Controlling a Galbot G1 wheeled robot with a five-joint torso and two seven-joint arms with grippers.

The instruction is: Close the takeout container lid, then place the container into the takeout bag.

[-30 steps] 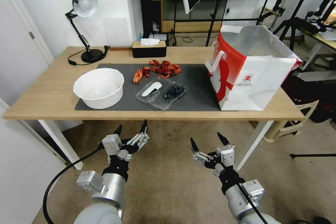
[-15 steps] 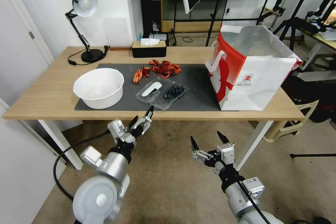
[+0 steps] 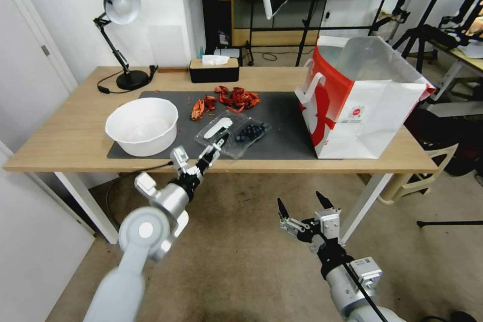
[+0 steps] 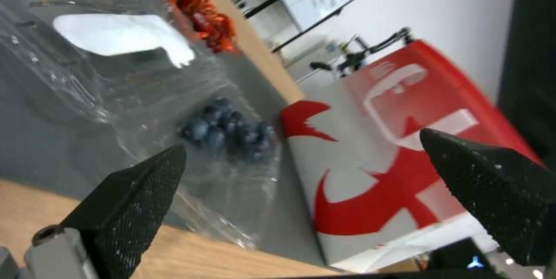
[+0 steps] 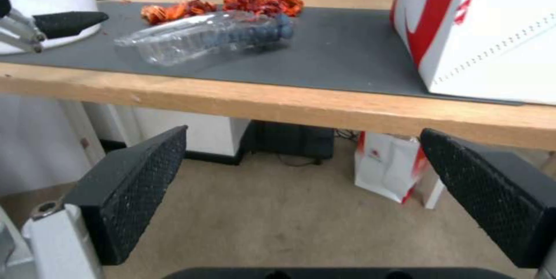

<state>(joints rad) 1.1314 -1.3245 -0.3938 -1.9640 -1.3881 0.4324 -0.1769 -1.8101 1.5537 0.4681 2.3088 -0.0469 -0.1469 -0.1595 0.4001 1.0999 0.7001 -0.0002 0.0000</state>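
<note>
The takeout container (image 3: 234, 136) lies open on the grey mat (image 3: 287, 121). Its lid (image 3: 217, 129), the half with the white label, is folded out flat to the left of the half holding blueberries (image 3: 250, 132). My left gripper (image 3: 214, 147) is open at the table's front edge, its tips just short of the container's near side. The left wrist view shows the container (image 4: 145, 96) and blueberries (image 4: 229, 131) between the spread fingers. The takeout bag (image 3: 362, 100) stands open at the mat's right end. My right gripper (image 3: 304, 210) is held open in front of the table edge, facing the container (image 5: 214, 35) and bag (image 5: 481, 31).
A white bowl (image 3: 142, 126) sits left of the container. Red shell scraps (image 3: 231, 99) lie behind it. A black lamp (image 3: 121, 35) and tissue box (image 3: 214, 70) stand along the table's back edge. Tripods and a plastic chair (image 3: 427, 171) crowd the right side.
My left arm has reached forward to the container's near edge, gripper still open. The right arm has barely moved.
</note>
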